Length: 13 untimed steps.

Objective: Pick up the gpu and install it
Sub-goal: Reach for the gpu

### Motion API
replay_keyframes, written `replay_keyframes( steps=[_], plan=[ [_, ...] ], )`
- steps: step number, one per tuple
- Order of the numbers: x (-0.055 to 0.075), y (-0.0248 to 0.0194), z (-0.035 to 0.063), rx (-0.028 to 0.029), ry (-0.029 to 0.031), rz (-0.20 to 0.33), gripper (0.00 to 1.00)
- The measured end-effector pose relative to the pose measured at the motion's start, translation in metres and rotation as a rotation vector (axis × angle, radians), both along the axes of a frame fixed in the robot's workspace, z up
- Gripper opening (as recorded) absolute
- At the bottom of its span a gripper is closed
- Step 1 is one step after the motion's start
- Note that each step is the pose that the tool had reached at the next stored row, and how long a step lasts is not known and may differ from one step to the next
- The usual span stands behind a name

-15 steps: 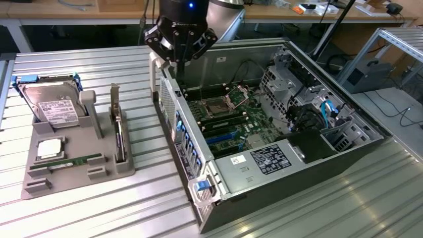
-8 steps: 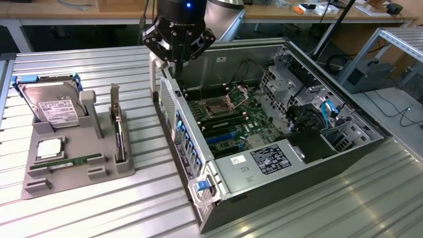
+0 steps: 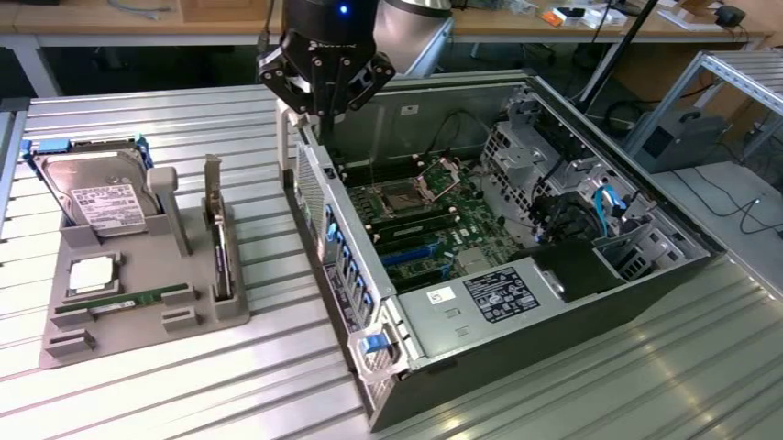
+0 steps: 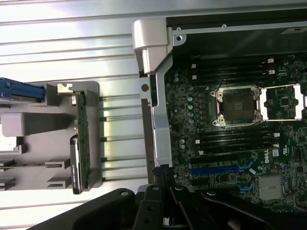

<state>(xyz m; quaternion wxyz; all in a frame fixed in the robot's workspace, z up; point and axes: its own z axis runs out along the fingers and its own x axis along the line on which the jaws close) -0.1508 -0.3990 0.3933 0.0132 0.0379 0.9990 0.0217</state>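
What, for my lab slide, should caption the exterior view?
Gripper above the edge of the open computer case; gpu upright in the gray holder.

The black-and-silver robot arm (image 3: 325,23) runs out of the exterior view at twelve o'clock. At nine o'clock of the open dark metal computer case (image 3: 551,362) stands the thin flat gpu card (image 3: 222,247) with a silver bracket. In the wrist view it shows at a slant, a strip of its green face visible. Print on the white label (image 3: 104,203) of the blue-railed silver hard drive (image 3: 68,174) is too small to read.
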Motion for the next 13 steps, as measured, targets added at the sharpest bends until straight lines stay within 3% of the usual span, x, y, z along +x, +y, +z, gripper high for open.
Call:
replay_keyframes(
  steps=[13],
  plan=[
    [-0.0076, 0.0, 0.0, 0.0, 0.0, 0.0, 0.11]
  ],
)
